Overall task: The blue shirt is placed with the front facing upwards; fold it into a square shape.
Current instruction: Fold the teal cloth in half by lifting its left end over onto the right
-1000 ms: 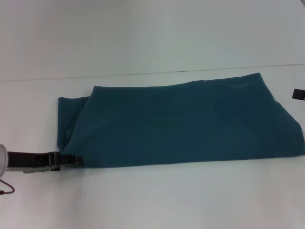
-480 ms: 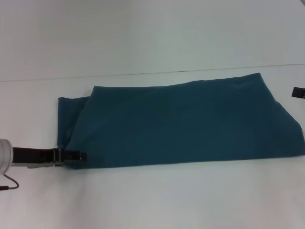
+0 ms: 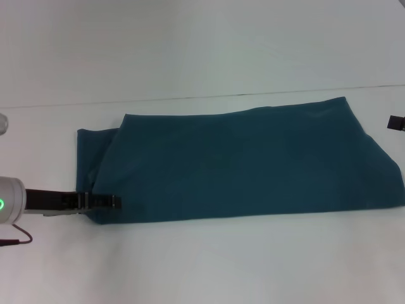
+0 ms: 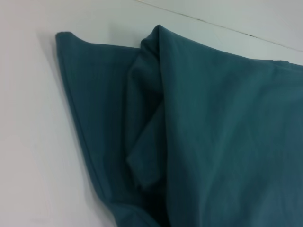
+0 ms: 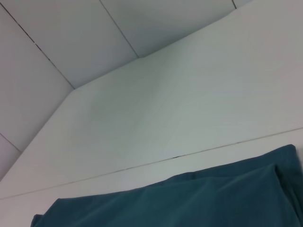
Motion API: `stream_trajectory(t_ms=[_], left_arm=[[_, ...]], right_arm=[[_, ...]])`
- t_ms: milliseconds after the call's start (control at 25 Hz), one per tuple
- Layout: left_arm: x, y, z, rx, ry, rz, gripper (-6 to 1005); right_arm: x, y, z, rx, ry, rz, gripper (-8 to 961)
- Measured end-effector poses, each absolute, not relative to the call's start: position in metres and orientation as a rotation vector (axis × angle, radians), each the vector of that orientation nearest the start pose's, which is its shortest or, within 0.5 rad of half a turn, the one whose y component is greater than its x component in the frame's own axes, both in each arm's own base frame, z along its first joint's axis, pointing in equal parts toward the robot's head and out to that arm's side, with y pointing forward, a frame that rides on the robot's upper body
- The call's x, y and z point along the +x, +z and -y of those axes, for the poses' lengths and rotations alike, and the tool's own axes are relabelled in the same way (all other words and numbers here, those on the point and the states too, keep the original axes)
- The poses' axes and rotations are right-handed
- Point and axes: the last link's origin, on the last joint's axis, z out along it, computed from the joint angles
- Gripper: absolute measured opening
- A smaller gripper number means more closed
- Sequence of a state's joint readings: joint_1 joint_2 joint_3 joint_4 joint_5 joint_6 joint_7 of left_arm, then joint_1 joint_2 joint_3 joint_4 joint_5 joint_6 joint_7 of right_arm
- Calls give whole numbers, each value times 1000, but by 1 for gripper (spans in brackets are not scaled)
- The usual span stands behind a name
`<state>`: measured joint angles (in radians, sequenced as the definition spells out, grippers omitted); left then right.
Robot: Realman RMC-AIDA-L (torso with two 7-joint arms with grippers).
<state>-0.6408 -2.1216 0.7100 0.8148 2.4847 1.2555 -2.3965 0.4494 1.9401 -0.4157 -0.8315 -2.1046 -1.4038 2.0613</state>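
Dark teal-blue cotton shirt (image 3: pixel 247 164) folded into long band across white surface (image 3: pixel 209 266); no print or writing visible. Left gripper (image 3: pixel 107 202) at shirt's near-left corner; jaws' state: cannot tell. Right gripper (image 3: pixel 396 123) at frame's right edge; jaws unseen.

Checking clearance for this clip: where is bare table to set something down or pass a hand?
Bare table runs along the near side of the blue shirt, and a wide stretch lies between its far edge and the wall. Crowded spots: the shirt's near-left corner, where the left pincer reaches in, and the right edge, where the right pincer just shows.
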Motion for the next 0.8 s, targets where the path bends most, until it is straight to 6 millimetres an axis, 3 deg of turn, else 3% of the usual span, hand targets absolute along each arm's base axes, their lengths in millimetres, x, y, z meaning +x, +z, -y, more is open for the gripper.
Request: stream_trajectory(t_ms=[720, 800], left_arm=[[-273, -5, -384, -2223, -175, 1560, 843], [-273, -5, -385, -2217, -177, 1556, 800]], right_arm=[[343, 131, -344, -1996, 683, -1375, 915], [343, 131, -345, -1995, 683, -1375, 916]])
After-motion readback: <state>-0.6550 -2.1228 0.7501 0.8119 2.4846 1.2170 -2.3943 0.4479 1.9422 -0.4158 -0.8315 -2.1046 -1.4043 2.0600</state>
